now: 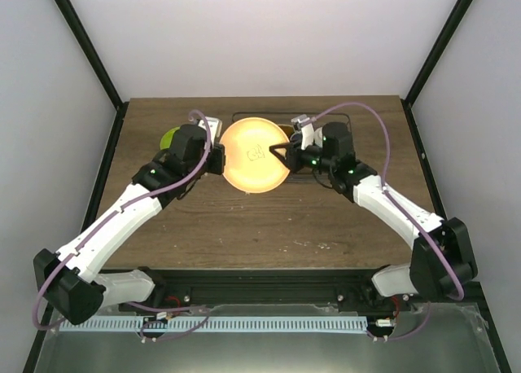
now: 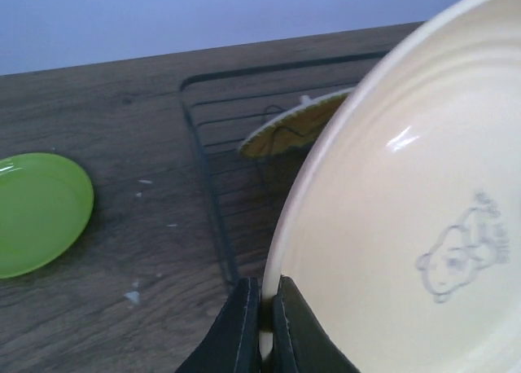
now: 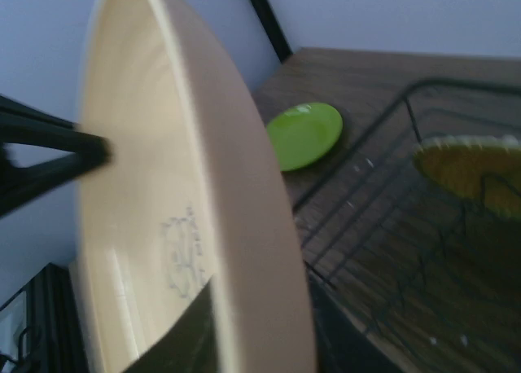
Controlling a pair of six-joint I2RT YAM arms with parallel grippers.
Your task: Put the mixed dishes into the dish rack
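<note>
While my left gripper (image 2: 262,296) is closed tightly on the rim of the pale orange plate (image 2: 391,194), my right gripper (image 3: 260,332) straddles the opposite rim; whether it really grips, I cannot tell. If the left lets go too early, the plate may drop on the dish rack (image 2: 285,67) just ahead, below.

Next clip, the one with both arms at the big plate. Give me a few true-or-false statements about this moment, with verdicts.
1. The left gripper is clamped on the rim of the pale orange plate. True.
2. The green plate stands in the dish rack. False: it lies flat on the table, left of the rack.
3. The dish rack holds nothing. False: a yellow plate leans inside it.
4. The pale orange plate carries a bear drawing. True.
5. The right gripper hangs well away from the pale orange plate. False: its fingers sit on either side of the rim, opposite the left gripper.
</note>
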